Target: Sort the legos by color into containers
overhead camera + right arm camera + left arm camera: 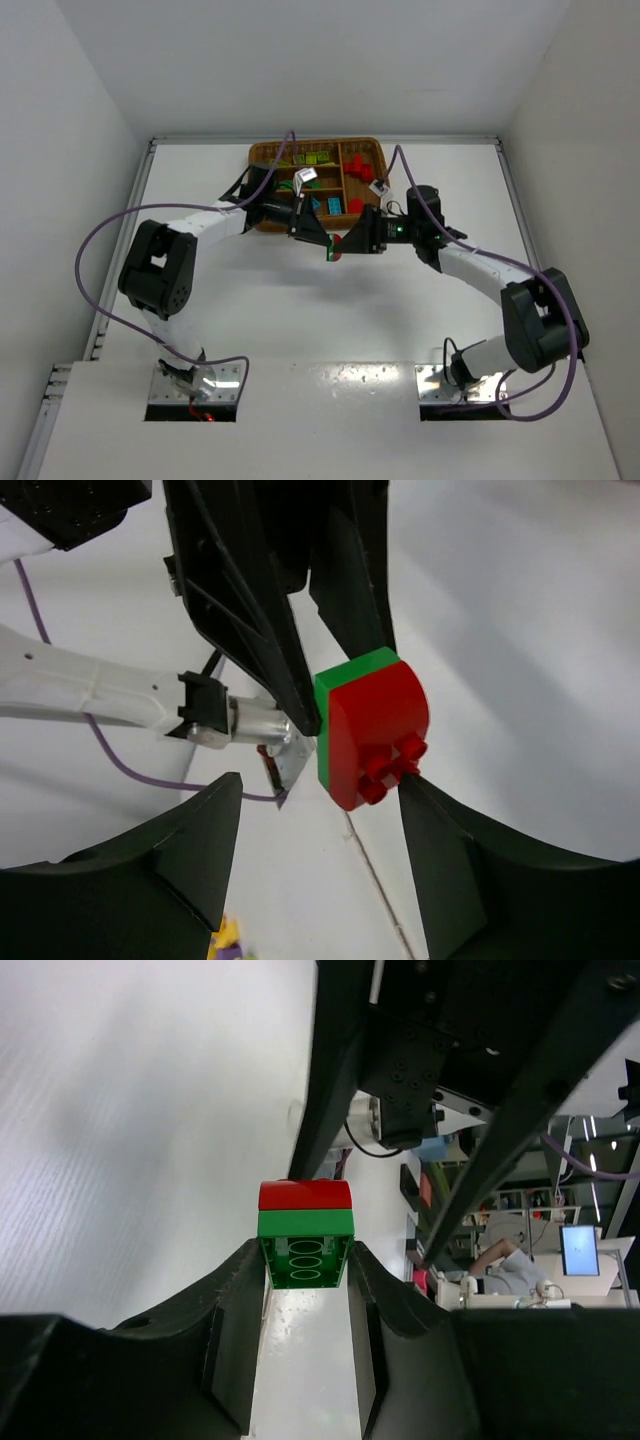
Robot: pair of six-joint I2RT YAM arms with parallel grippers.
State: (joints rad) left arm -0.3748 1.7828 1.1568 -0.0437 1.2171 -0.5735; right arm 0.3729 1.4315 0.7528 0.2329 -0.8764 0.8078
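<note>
Top external view showed both arms meeting well above the worktop point(250, 320), just on the near side of the wicker tray point(260, 152). On the left, the left end effector point(307, 1265) was clamped narrow on a green brick point(305, 1255), its hollow underside facing the left wrist camera. A red brick point(375, 720) was stuck on the far face of the green one, so the two colours made one joined piece held in the air, between the two arms and not in any compartment. On the right, the right end effector point(320, 780) stood with its jaws apart and held nothing; one finger was well clear of the red brick and the other was just beside its studs. The likeliest trouble was a poor grip on the red brick: its face was rounded, and off-centre jaws could slide off it. A pull at an angle could also twist the green brick out of the left grip and drop the pair onto the worktop. If the bricks did not part, red and green would land in one compartment. The two sets of fingers were close enough to knock together.
</note>
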